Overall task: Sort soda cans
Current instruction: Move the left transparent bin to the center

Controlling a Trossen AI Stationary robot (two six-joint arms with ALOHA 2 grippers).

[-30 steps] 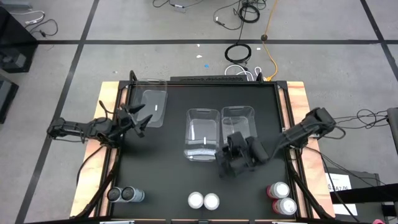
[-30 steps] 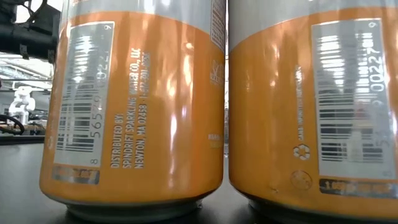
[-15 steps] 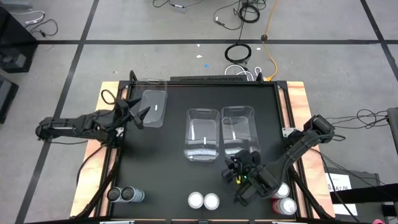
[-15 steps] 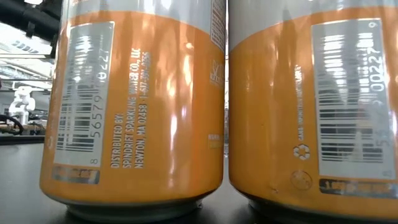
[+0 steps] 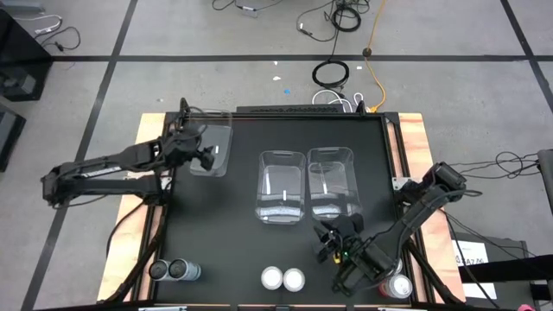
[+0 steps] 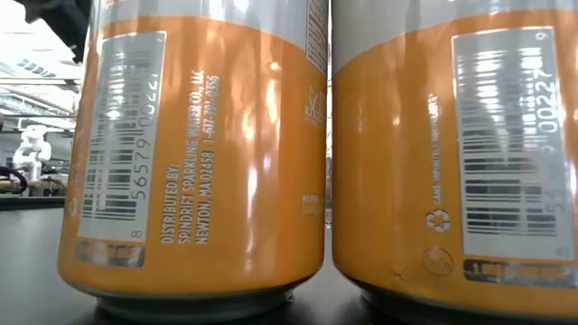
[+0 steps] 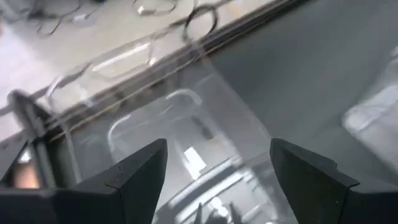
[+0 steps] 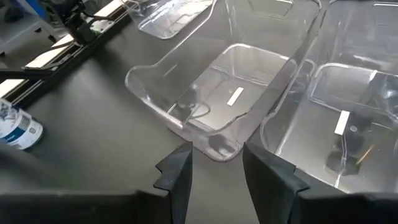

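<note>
Two orange cans (image 6: 194, 153) (image 6: 456, 153) fill the low view, standing upright side by side on the table. From above, their silver tops (image 5: 282, 278) sit at the near edge. Two light blue and white cans (image 5: 171, 270) stand near the near-left corner. One red-pink can (image 5: 399, 286) shows at the near right; the right arm hides the other. My left gripper (image 5: 200, 154) (image 7: 217, 177) is open over the left clear bin (image 5: 212, 145). My right gripper (image 5: 328, 235) (image 8: 214, 171) is open and empty, just near of the two middle bins.
Two clear bins, the middle bin (image 5: 281, 186) (image 8: 217, 99) and the right bin (image 5: 333, 177) (image 8: 348, 118), stand side by side at the table's centre. A can with a white and blue label (image 8: 18, 129) shows in the right wrist view. Bare black tabletop (image 5: 216, 233) lies between bins and cans.
My left gripper has moved toward the table's far edge and now stands over the left bin. My right gripper has drawn back from beside the right bin toward the near edge, and its arm now covers one of the red-pink cans. No can has moved.
</note>
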